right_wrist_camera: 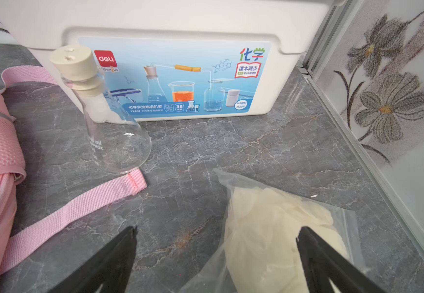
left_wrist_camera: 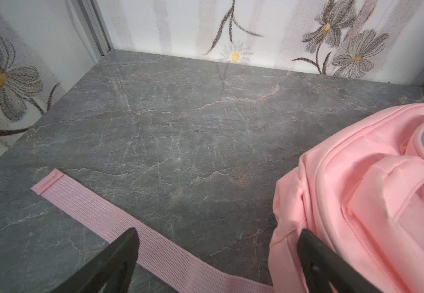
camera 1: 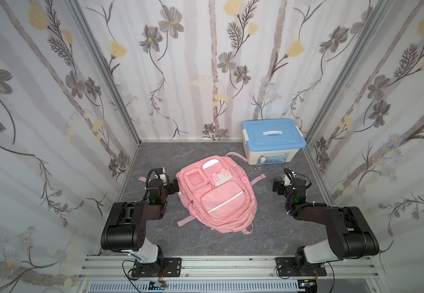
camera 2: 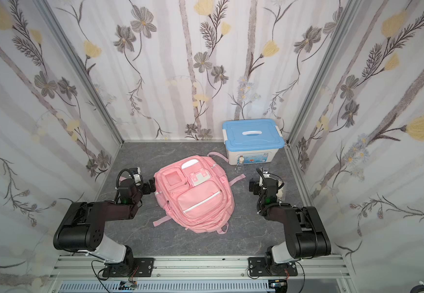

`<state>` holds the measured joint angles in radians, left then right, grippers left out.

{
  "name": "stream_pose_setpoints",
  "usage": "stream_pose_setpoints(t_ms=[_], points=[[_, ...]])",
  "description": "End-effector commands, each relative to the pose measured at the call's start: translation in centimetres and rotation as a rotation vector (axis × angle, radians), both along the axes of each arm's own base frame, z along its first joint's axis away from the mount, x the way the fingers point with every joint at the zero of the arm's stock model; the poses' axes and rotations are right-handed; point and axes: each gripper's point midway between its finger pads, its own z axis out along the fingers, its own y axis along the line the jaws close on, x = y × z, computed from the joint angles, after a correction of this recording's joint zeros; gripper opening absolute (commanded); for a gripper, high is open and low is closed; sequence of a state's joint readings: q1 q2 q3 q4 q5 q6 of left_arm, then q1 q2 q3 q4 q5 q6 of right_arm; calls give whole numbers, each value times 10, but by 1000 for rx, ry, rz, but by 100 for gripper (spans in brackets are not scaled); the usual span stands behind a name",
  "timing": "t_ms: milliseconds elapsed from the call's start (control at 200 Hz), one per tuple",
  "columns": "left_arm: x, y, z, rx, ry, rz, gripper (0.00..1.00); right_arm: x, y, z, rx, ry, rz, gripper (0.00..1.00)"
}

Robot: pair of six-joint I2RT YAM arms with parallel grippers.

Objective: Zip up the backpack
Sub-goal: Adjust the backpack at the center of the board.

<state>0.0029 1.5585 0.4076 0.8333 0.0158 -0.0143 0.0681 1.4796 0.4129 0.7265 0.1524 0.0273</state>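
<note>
The backpack [camera 1: 216, 195] lies flat mid-table between the arms, front pockets up. The left gripper [left_wrist_camera: 216, 233] hangs just beside its left edge, the right gripper [right_wrist_camera: 216, 230] to its right above a bag of gloves [right_wrist_camera: 269, 228]; both have jaws apart, empty. A strap [right_wrist_camera: 79, 210] ends against a glass flask [right_wrist_camera: 109, 132]; tugging the soft bag may topple it.

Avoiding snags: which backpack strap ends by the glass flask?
The strap on the right hand's side; its stitched end lies at the flask's base. No other strap end reaches it.
</note>
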Motion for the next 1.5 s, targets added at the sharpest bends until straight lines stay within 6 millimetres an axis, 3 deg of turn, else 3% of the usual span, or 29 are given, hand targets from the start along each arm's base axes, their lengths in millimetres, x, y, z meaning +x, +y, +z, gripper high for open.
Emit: stream_pose_setpoints(t_ms=[0, 1189, 1274, 1364, 1494], points=[[3, 0, 5, 7, -22, -4, 100, 2, 2, 5, 2, -20, 15, 100], [3, 0, 5, 7, -22, -5, 100, 2, 2, 4, 5, -18, 18, 100], [2, 0, 5, 7, -21, -4, 100, 3, 4, 15, -12, 2, 19, 100], [3, 0, 5, 6, -19, -7, 100, -3, -8, 44, 0, 69, -98, 98], [3, 1, 5, 1, -21, -9, 100, -23, 17, 71, 270, 54, -48, 91]])
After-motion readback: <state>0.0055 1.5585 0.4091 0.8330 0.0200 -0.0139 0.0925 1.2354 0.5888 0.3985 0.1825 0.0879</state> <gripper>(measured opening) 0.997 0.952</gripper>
